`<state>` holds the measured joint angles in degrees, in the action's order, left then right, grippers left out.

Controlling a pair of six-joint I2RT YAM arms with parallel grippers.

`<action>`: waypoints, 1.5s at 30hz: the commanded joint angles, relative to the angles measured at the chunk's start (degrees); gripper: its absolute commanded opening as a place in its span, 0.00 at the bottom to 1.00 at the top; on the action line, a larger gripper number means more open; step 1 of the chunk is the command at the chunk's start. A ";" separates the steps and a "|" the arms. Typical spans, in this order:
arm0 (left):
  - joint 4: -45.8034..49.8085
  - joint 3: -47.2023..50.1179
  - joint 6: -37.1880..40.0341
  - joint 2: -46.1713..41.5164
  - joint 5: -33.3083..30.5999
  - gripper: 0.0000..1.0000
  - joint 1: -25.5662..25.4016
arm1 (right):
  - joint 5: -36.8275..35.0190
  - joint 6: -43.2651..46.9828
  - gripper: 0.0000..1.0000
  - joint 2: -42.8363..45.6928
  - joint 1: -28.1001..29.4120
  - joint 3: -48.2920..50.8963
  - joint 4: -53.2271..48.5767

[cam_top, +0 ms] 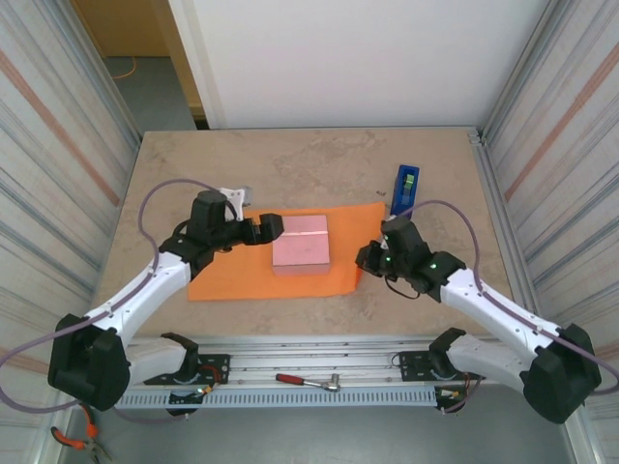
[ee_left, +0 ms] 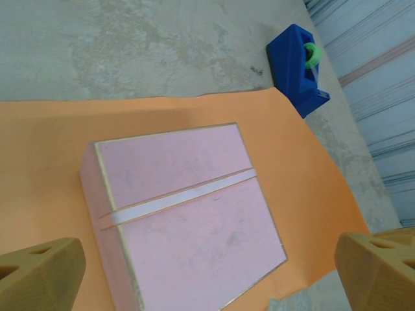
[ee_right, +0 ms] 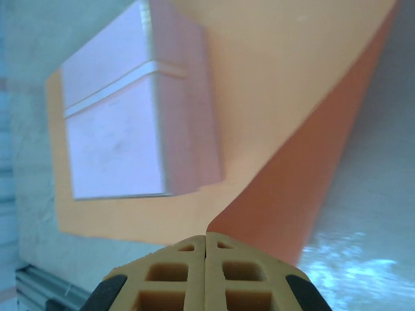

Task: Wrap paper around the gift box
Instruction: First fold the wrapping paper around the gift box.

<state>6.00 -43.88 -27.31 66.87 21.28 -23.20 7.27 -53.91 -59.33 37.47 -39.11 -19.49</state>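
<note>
Top external shows the box (cam_top: 301, 241) bare on the paper (cam_top: 232, 275); right fingers (ee_right: 185, 272) pinch the paper's lifted right edge, left fingers (ee_left: 39, 275) spread empty. Every fold is yet to do.

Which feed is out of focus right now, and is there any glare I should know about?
Right wrist view: the gift box and paper are soft and blurred, with a bright glare patch on the table. Left wrist view: sharp, the box's pale line crisp. Top external view: evenly lit, no strong shadows.
</note>
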 commanded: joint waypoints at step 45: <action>-10.07 -7.63 -4.20 17.92 8.40 0.86 -5.74 | 5.29 12.83 0.00 -21.96 18.51 -18.04 9.51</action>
<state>-3.01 -50.06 -32.91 83.79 27.70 -28.21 12.05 -42.78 -80.55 55.51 -55.61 -10.68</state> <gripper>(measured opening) 0.872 0.061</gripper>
